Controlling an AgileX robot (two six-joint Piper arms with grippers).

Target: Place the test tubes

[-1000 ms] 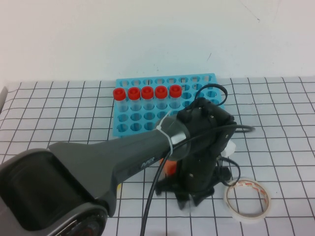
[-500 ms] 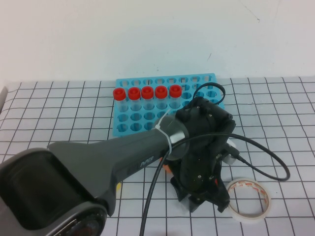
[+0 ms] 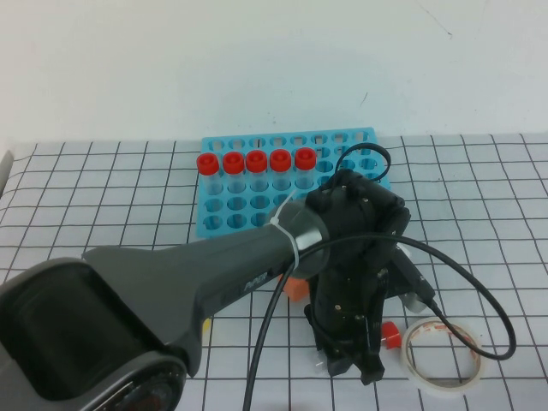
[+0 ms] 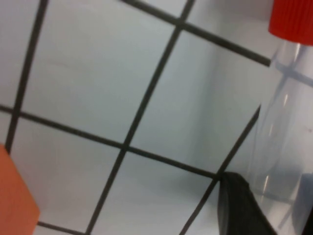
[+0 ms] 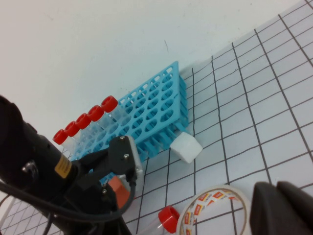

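My left gripper (image 3: 347,364), down beside the tape roll (image 3: 413,364), seems to pinch a test tube (image 3: 390,334) (arm masks the rack (image 3: 342,137)); right gripper (image 5: 281,208) closed, aloft.

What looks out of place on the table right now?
One red-capped test tube is horizontal beside the tape roll, at the left gripper, while five others stand upright in the blue rack. The right gripper hangs shut off to the right.

Light: bright, even, diffuse.
Shadows: faint, soft-edged on the tabletop (image 3: 103,197).
Left wrist view: slightly soft, test tube (image 4: 283,122) readable.
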